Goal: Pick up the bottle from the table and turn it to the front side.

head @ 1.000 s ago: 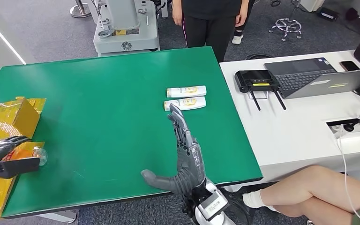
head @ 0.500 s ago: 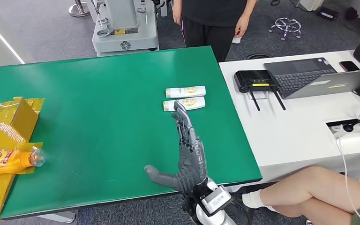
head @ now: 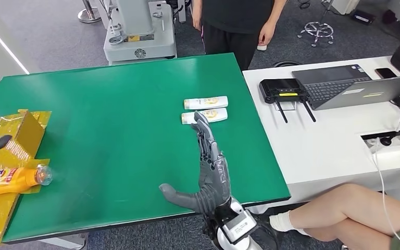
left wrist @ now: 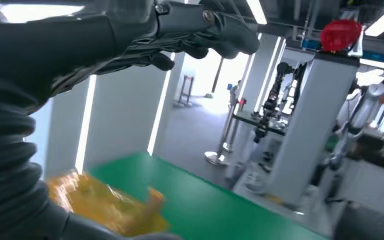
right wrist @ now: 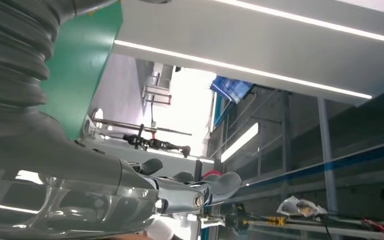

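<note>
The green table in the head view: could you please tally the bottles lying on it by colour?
White bottles with yellow labels: 2, lying side by side near the right hand, the farther one and the nearer one.
Yellow bottle with a clear cap: 1, lying on yellow packaging at the green table's left edge.
Total: 3
</note>
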